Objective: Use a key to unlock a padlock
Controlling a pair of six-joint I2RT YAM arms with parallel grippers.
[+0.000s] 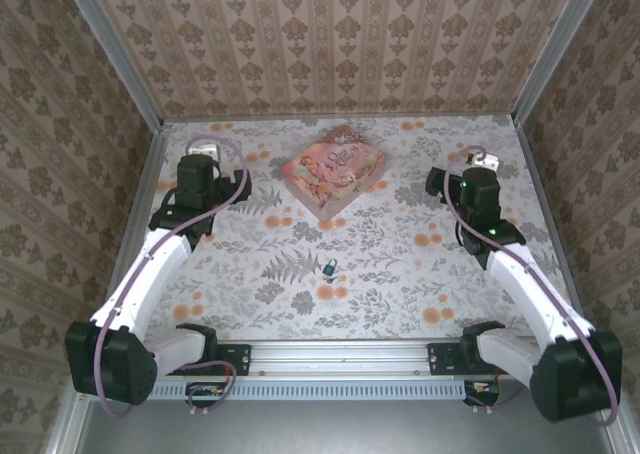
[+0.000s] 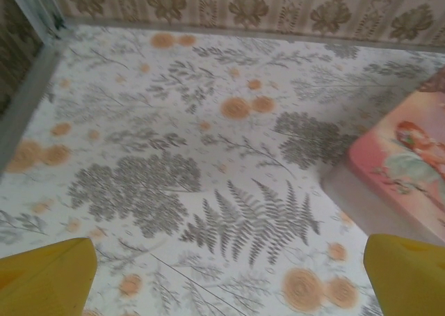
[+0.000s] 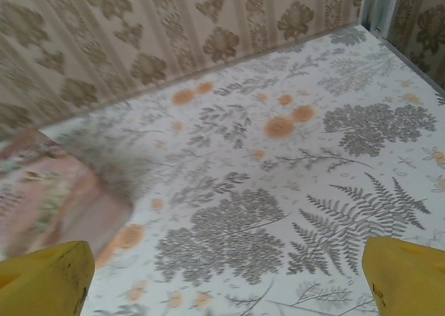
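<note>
**Padlock lies clear of both claws**

Patterned wallpaper walls [image 1: 330, 34] box in a floral table [image 1: 420, 284], with a pink tin [image 1: 335, 171] towards the back. The padlock [image 1: 328, 266] lies mid-table, the key [image 1: 339, 278] just beside it. The left claw [image 2: 226, 278] and right claw [image 3: 226, 278] both gape wide, empty, well apart from it

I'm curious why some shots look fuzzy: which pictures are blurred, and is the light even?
Top external view: soft, even light, no glare, the tiny padlock fairly crisp. Left wrist view: the yellow fingers are out of focus, and the pink tin casts a soft shadow on the table. Right wrist view: the pink tin is smeared, the table's pattern sharper.
</note>
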